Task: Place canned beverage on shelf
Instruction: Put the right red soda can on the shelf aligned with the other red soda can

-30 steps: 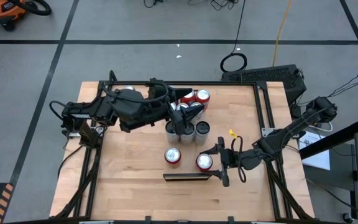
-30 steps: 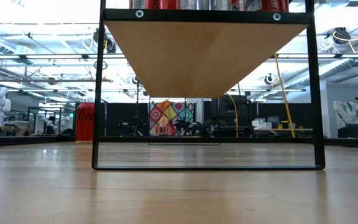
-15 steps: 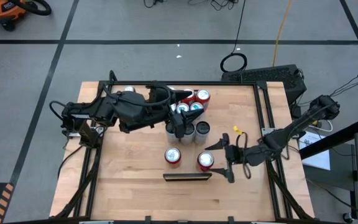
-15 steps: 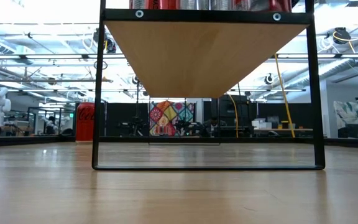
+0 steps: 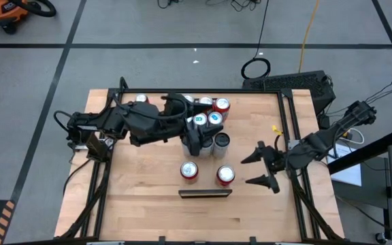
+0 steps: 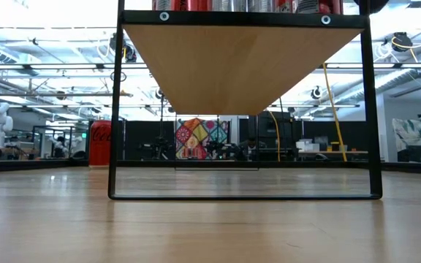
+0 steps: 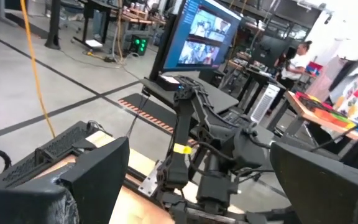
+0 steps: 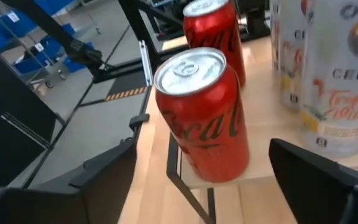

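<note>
A: So where's the red can (image 5: 225,175)?
B: Standing on the shelf (image 5: 205,192), beside another can (image 5: 189,170). Right gripper (image 5: 258,169) jaws released, apart from it; left gripper (image 5: 197,145) jaws spread over clustered cans (image 5: 213,139).

Both arms are showing matte black housings throughout, jointed in bulky rounded segments, with thin black cables looping along them. The right arm (image 5: 318,141) is wearing a small yellow tag (near its wrist). The left arm (image 5: 138,119) is looking thicker, its dark fingers (image 7: 98,171) broad and flat-faced.
</note>
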